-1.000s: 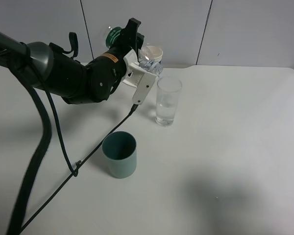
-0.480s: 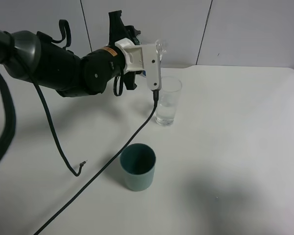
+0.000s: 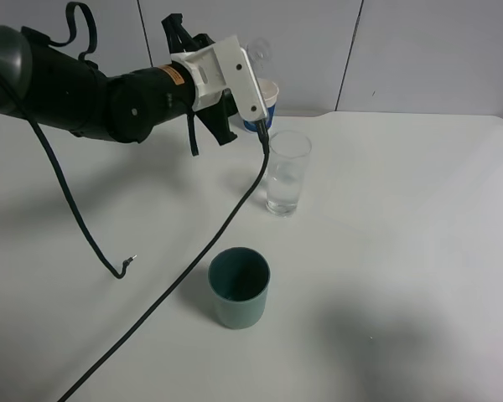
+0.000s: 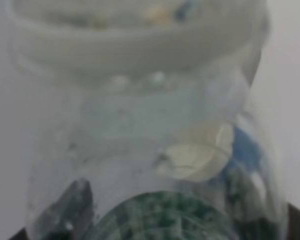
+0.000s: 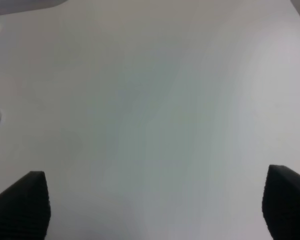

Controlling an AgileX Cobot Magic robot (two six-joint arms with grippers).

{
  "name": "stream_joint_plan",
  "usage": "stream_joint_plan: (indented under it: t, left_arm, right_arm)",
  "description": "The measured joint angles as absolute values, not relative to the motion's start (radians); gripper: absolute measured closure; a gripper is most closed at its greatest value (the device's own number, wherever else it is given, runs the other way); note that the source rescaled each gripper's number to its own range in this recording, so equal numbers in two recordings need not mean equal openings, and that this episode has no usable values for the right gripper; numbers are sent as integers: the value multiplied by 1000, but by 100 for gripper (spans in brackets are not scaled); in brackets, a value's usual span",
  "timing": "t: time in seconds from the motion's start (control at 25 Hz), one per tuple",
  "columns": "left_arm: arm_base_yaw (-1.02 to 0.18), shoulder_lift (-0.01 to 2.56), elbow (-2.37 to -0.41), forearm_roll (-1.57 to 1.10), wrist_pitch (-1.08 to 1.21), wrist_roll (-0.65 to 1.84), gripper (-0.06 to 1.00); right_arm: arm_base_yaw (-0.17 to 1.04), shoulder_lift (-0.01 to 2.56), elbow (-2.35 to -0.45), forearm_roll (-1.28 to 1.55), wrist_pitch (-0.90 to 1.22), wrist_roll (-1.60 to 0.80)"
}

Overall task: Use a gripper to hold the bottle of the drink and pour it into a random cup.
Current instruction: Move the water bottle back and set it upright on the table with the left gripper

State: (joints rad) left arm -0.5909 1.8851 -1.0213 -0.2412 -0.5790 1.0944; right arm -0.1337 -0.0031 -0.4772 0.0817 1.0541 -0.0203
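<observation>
up above the back of the table (image 3: 419,251), my left gripper (image 3: 245,75) is squeezed as far closed as it goes around the bottle (image 3: 259,48). from the high camera my black fingers show above and below the white housing, and only a pale, clear end of the bottle shows past it. my left wrist camera is filled with clear plastic and a strip of green label, so i take it as firmly held.

a second ago i had the bottle tipped with its mouth at the rim of the glass (image 3: 287,172). since then my wrist has rolled back and risen. the bottle is now higher, behind the glass and toward my left, no longer over its rim. the glass stands upright where it was, with clear liquid in its lower part. i judge the pour is done, and what remains is setting the bottle down.

something else shifted: the teal cup (image 3: 239,287) sits further toward my right and nearer the front edge than before. my trailing cable (image 3: 235,213) runs just beside it, so i suspect the cable pushed it. the same cable hangs close by the glass, which could be knocked next. the blue cup (image 3: 267,94) stands behind my gripper, partly covered.

my right gripper (image 5: 157,205) has its fingers spread wide over bare table, with nothing between them.
</observation>
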Motion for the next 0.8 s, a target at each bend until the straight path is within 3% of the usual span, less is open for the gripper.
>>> stream_joint_plan:
  t: [0.8]
  left_arm:
    - [-339,1757,-1021,487,-320,-144,92]
  right_arm:
    - [-134,-3,-477,82,1054,-20]
